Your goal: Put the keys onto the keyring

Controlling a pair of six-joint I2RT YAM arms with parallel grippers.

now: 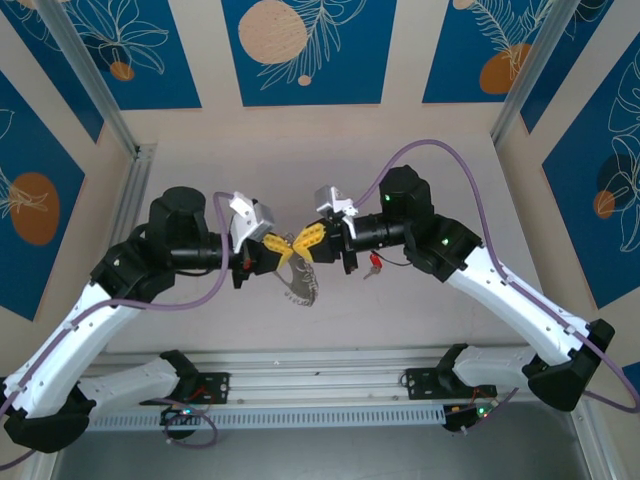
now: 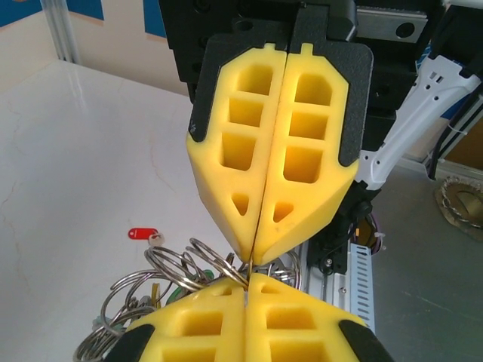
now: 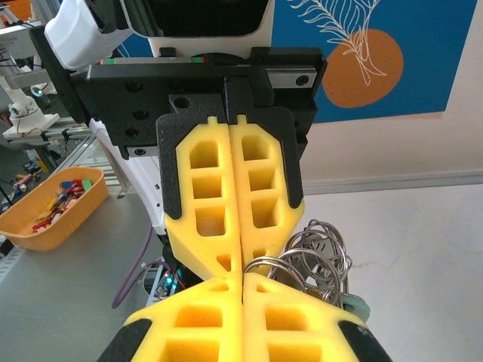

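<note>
Two robot arms meet nose to nose above a pale table. The left fingers and the right fingers are each pressed fully shut, and the two pairs touch tip to tip. The keyring, a bundle of silver wire loops, hangs just below that meeting point. One strand runs into the seam there, and both pairs seem to nip it, though how firmly cannot be told. A green key sits among the loops beside the left fingers. A red key lies alone on the table behind the right fingers, apart from the ring.

The likely trouble is the grip. It is thin wire held at the very fingertips, so one arm pulling against the other could let the ring slip out and drop, or twist its loops together. The red key lies flat and small, and would probably be awkward to lift.

Room to move looks good. Open table lies on every side of the fingers, and the frame posts stand well apart.
</note>
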